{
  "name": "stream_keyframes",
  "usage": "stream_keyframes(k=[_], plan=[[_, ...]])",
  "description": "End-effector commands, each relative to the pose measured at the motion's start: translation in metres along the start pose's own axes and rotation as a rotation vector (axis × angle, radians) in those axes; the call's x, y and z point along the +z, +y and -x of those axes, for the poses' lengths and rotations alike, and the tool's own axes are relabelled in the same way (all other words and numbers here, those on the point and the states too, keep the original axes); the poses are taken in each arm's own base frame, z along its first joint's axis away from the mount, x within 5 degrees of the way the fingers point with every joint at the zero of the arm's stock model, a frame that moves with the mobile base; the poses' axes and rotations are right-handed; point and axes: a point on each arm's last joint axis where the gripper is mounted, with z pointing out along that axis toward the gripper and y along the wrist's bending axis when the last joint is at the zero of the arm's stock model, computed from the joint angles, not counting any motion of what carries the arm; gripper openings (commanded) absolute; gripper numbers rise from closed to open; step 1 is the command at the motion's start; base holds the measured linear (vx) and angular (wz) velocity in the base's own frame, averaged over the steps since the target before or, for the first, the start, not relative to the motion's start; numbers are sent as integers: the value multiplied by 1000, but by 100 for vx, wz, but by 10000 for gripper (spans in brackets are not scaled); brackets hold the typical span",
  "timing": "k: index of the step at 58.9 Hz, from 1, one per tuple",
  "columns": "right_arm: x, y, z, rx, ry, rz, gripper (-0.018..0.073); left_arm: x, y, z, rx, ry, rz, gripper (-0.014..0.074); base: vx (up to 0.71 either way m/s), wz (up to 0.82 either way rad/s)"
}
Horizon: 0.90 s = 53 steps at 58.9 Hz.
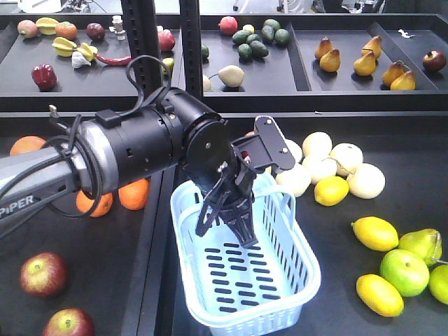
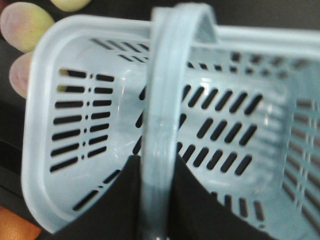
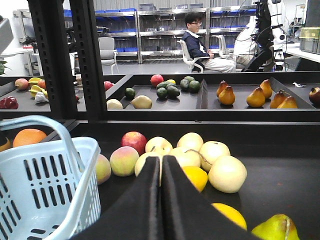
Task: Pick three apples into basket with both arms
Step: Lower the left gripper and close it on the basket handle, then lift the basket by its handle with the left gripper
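Note:
The pale blue slotted basket (image 1: 290, 290) stands at the front centre, with nothing inside it. My left gripper (image 1: 227, 227) points down over its left half. In the left wrist view it is shut on the basket's raised handle (image 2: 162, 100), which runs between the black fingers (image 2: 112, 200). Two dark red apples (image 1: 43, 274) (image 1: 68, 323) lie at the bottom left, apart from the basket. My right gripper (image 3: 161, 162) is shut with nothing in it, low to the right of the basket (image 3: 45, 185), facing a pile of pale fruit. It is outside the front view.
Oranges (image 1: 133, 194) lie left of the basket. To its right are pale round fruits (image 1: 329, 157), lemons (image 1: 376, 233) and green apples (image 1: 404, 271). A raised divider (image 1: 150, 245) splits the two front trays. Back trays hold pears (image 1: 364, 63). Black posts (image 1: 143, 42) rise behind.

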Motion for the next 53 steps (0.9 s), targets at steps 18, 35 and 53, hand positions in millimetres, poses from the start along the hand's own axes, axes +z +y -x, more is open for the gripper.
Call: stream_keyframes(k=[18,35,53], plan=[[-1,0,4,-16,-74,2,-5,-118,1,-1,-83,-223,69,-8,0,0],[-1,0,4,-16,-74,2,-5,-195,-9,-26,-240,-316,78,-8,0,0],[-1,0,4,-16,-74,2,-5,-244,-29,-60,-400,-351,15,-8,0,0]])
